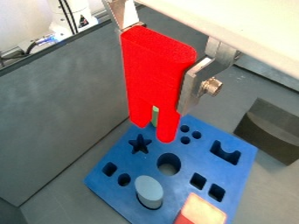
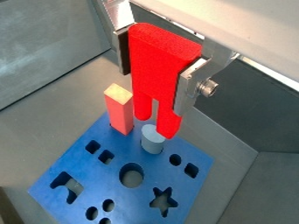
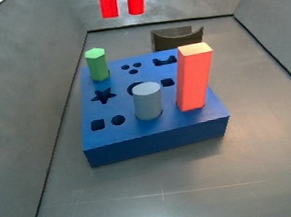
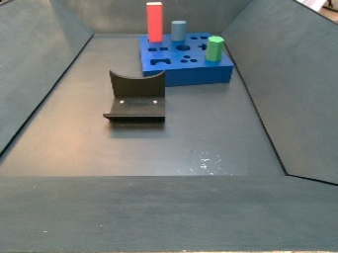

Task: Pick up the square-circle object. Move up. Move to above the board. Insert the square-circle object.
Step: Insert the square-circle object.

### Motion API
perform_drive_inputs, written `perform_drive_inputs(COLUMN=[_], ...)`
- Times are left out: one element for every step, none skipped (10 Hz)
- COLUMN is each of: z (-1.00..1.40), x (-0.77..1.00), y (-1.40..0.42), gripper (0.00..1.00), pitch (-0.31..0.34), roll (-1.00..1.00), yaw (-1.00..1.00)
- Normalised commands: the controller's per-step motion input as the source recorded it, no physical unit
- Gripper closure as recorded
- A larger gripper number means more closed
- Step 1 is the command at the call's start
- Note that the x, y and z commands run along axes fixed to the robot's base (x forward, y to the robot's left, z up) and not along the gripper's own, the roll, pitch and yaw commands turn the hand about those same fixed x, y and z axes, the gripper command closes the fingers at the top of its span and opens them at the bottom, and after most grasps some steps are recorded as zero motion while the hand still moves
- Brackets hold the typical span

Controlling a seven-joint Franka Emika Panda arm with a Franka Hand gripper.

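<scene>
Your tool [image 2: 158,74] grips the red block [image 1: 152,79] high above the blue board [image 1: 122,179]. Line its two legs over the matching holes, keep it plumb, then lower slowly.

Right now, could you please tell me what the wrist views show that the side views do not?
Only the wrist views show the gripper, above the board, shut on the square-circle object. The side views and one wrist view show the green peg. Both show that object, the board, the orange-red block, the grey cylinder and the fixture.
</scene>
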Motion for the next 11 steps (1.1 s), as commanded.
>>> perform_drive_inputs(z=[-0.48,-0.46,-0.47,-0.46,-0.42,-0.47,-0.54,-0.64,-0.66,-0.61,-0.3], x=[-0.19,-0.21,-0.24,-0.06,-0.02,-0.01,0.0,0.0,0.0,-0.02,0.0], y=[-0.19,-0.21,-0.23,-0.1,-0.09,-0.09,-0.09,-0.15,-0.17,-0.17,-0.07], gripper=[1.0,1.0,1.0,1.0,1.0,1.0,1.0,1.0,1.0,1.0,1.0], pitch=[-0.024,-0.017,-0.026,-0.014,-0.027,-0.059,-0.066,-0.076,-0.071,-0.057,-0.036], roll=[0.01,0.03,0.04,0.0,0.0,0.0,0.0,0.0,0.01,0.02,0.0], yaw=[0.09,0.13,0.13,0.09,0.05,0.0,0.0,0.02,0.03,0.03,0.04])
